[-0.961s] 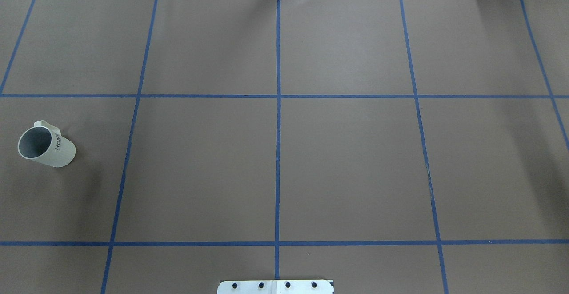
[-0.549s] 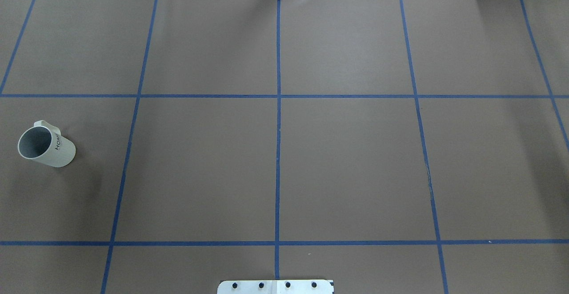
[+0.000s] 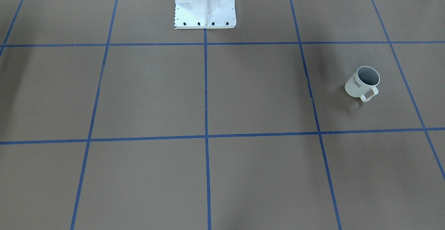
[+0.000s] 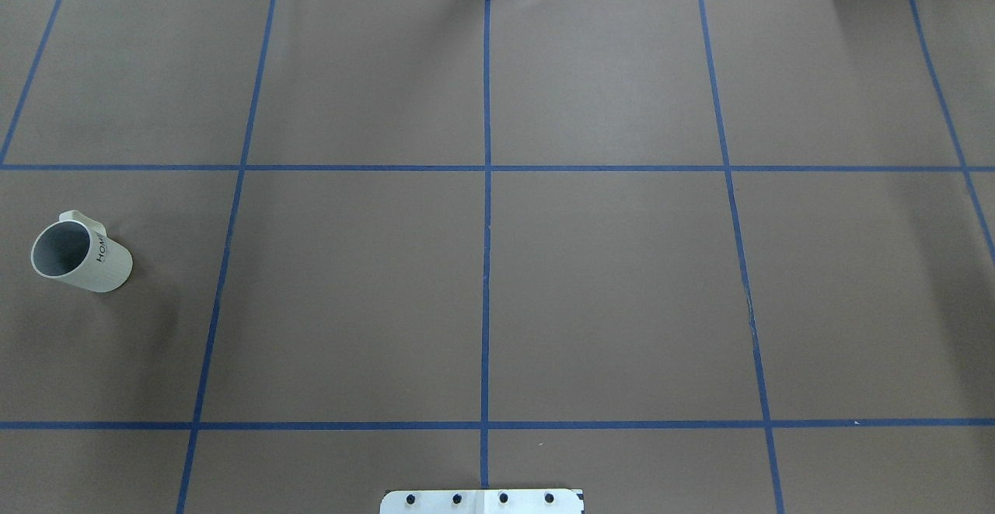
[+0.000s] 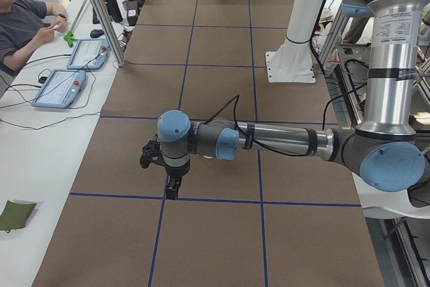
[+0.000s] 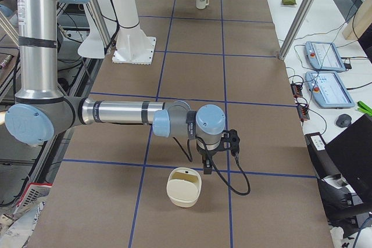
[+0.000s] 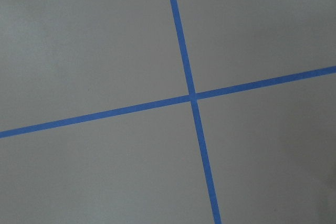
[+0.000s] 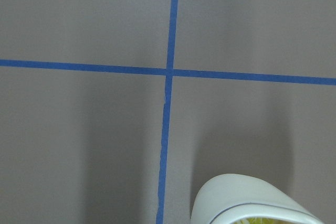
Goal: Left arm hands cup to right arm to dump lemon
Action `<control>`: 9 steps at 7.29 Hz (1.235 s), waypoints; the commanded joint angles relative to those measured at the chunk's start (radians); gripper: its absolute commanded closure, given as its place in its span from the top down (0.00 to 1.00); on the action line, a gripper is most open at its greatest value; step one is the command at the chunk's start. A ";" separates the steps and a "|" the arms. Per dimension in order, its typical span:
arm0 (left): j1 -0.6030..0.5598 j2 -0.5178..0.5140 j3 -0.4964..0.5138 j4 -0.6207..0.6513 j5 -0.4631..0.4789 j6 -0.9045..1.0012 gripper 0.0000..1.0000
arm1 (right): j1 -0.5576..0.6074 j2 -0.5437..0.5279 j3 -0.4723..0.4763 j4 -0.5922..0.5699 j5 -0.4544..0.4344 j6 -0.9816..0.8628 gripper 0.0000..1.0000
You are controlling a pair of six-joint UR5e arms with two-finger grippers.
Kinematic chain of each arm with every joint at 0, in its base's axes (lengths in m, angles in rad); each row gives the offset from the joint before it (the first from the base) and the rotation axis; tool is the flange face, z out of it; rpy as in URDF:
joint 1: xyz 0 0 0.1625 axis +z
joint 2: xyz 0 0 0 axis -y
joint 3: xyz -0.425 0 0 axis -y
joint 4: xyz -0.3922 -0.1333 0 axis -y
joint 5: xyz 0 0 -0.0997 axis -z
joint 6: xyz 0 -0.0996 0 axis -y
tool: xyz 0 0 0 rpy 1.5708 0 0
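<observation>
The cup [image 4: 78,256], a white mug marked "HOME", stands upright on the brown table at the far left of the overhead view. It also shows in the front view [image 3: 361,82] and, small and far, in the exterior right view [image 6: 201,0]. Its inside looks grey and no lemon shows. The left gripper [image 5: 173,189] shows only in the exterior left view, pointing down near the table's near end; I cannot tell if it is open. The right gripper [image 6: 205,156] shows only in the exterior right view, pointing down; I cannot tell its state.
A cream container [image 6: 185,186] stands just in front of the right gripper. Its rim, with some yellow inside, shows in the right wrist view [image 8: 247,200]. The white robot base [image 3: 205,7] stands at the middle of the table's long edge. Operators' tablets [image 6: 325,56] lie along the side bench.
</observation>
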 commanded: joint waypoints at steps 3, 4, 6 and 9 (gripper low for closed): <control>0.001 0.003 0.007 0.029 -0.001 0.000 1.00 | 0.003 -0.002 0.003 0.000 0.003 0.012 1.00; 0.001 0.001 0.009 0.034 -0.001 0.000 1.00 | 0.003 -0.002 0.004 0.000 0.003 0.012 1.00; 0.002 -0.001 0.013 0.034 0.000 0.000 1.00 | 0.003 -0.002 0.004 0.000 0.003 0.011 1.00; 0.003 -0.002 0.016 0.032 0.000 0.000 1.00 | 0.003 -0.002 0.006 0.000 0.003 0.011 1.00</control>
